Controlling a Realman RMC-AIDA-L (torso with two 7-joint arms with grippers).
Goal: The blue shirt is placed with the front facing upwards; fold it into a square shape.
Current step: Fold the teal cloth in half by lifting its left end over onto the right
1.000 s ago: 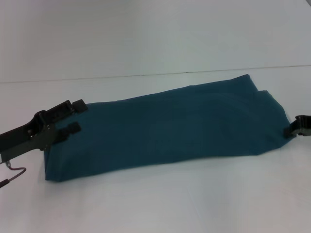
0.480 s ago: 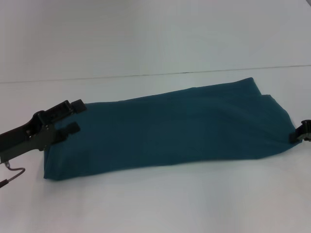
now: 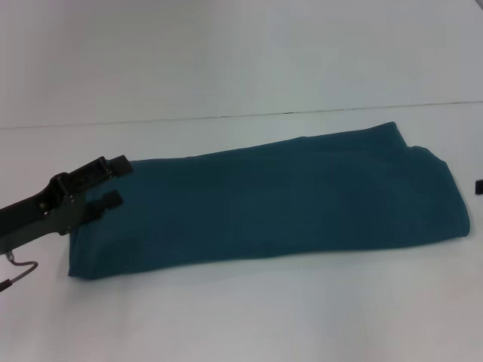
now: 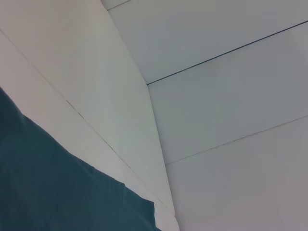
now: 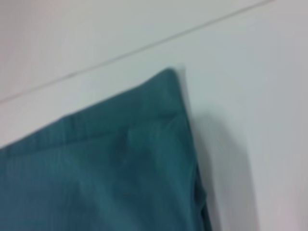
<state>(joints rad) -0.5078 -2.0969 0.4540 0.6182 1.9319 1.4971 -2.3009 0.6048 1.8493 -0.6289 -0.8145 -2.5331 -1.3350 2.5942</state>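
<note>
Head view, item one: blue shirt (image 3: 272, 200), folded into a long band lying flat across the white table (image 3: 241, 317), running from about 8 o'clock to 3 o'clock. No lettering, collar or label shows; only plain teal cloth faces up. Layered fold edges stack at its 3 o'clock end.

Item two: my left gripper (image 3: 106, 183), at the shirt's 9 o'clock end. Fingers (image 3: 115, 164) parted, one at the far corner of the cloth, the other lying over the end hem. Whether any cloth sits between them I cannot tell. My arm is cut off by the frame edge at 9 o'clock; a thin wire loop hangs under it near 8 o'clock.

Item three: my right gripper (image 3: 478, 186), only a dark sliver at the 3 o'clock frame edge, apart from the shirt. Finger state cannot be told.

Left wrist view: one corner of the shirt (image 4: 57, 192) on the white surface; none of my own fingers show.

Right wrist view: blurred; a shirt corner (image 5: 110, 168) with an inner fold line, white table around it.

Surface and room: plain white tabletop, a thin dark seam line crossing behind the shirt from 9 to 3 o'clock; pale wall panels with thin joints beyond.

Edges and open room: bare table lies along the shirt's near edge at 6 o'clock and beyond its far edge at 12 o'clock.
</note>
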